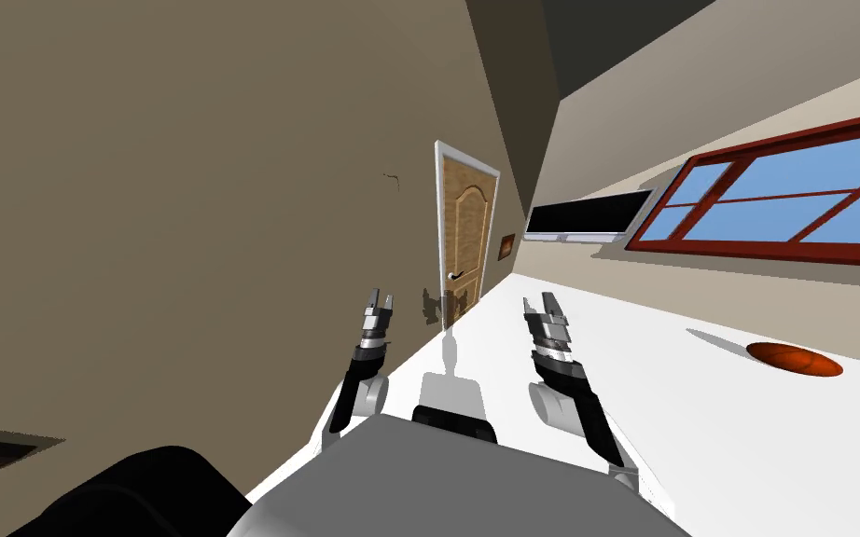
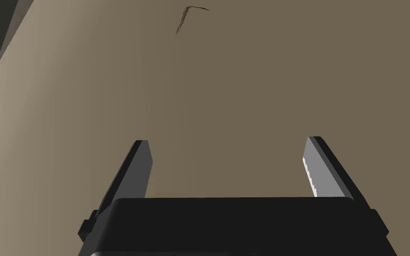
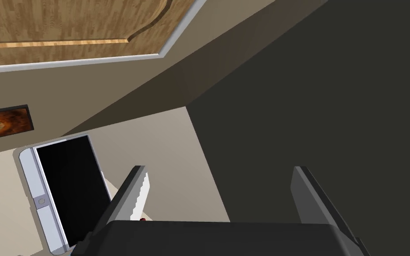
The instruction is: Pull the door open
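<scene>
While both arms are reaching forward with nothing in them, the door (image 1: 464, 233) is standing far off in the tan wall (image 1: 186, 186) on the left, looking shut. Its handle (image 1: 457, 275) is sitting by its near edge. The left gripper (image 1: 381, 300) is pointing at bare wall, close beside it, with its blades spread wide and holding nothing. The right gripper (image 1: 546, 304) is gaping just as wide and just as empty, aiming up past the door's top corner.

Trouble, as I am judging it, is lying in the approach. The left arm is running so near the wall that rolling straight along it could scrape the fingers. Stopping too close would leave the door swinging into the base, and pulling off the door's arc could be dragging the fingers off the handle.

The handle is showing far too small for its shape or turning direction to be read, and the hinge side is not telling either. Dark patches (image 1: 431, 304) low beside the frame are hard to make out. From the right wrist, the door is being cut off to its top panel.
</scene>
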`<state>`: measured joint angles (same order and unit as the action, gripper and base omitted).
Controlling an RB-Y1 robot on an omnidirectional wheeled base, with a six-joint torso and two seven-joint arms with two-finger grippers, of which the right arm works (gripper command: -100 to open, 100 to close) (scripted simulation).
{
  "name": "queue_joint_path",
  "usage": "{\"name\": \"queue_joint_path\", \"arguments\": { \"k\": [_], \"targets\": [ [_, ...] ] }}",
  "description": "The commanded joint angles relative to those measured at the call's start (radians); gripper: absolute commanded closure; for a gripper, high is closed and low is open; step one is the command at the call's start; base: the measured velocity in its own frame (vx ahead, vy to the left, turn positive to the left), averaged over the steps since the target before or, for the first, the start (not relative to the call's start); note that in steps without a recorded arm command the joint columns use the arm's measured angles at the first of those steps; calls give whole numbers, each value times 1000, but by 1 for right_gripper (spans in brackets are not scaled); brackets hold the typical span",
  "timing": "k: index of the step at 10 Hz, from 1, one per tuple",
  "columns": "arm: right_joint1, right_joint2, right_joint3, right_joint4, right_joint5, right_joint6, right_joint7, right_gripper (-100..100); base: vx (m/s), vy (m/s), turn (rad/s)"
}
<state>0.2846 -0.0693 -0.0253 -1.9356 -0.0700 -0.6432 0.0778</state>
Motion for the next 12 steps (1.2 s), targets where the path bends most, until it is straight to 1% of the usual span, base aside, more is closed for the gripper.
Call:
{"name": "queue_joint_path", "arguments": {
  "k": [1, 10, 11, 12],
  "targets": [
    [-20, -8, 0, 44, 2, -4, -8, -100, 78, -64, 125],
    [-130, -48, 8, 300, 16, -23, -51, -100, 80, -73, 149],
    [-143, -52, 9, 324, 17, -26, -56, -100, 93, -92, 141],
    [-143, -52, 9, 330, 17, -26, -56, -100, 44, -58, 38]
  ]
}}
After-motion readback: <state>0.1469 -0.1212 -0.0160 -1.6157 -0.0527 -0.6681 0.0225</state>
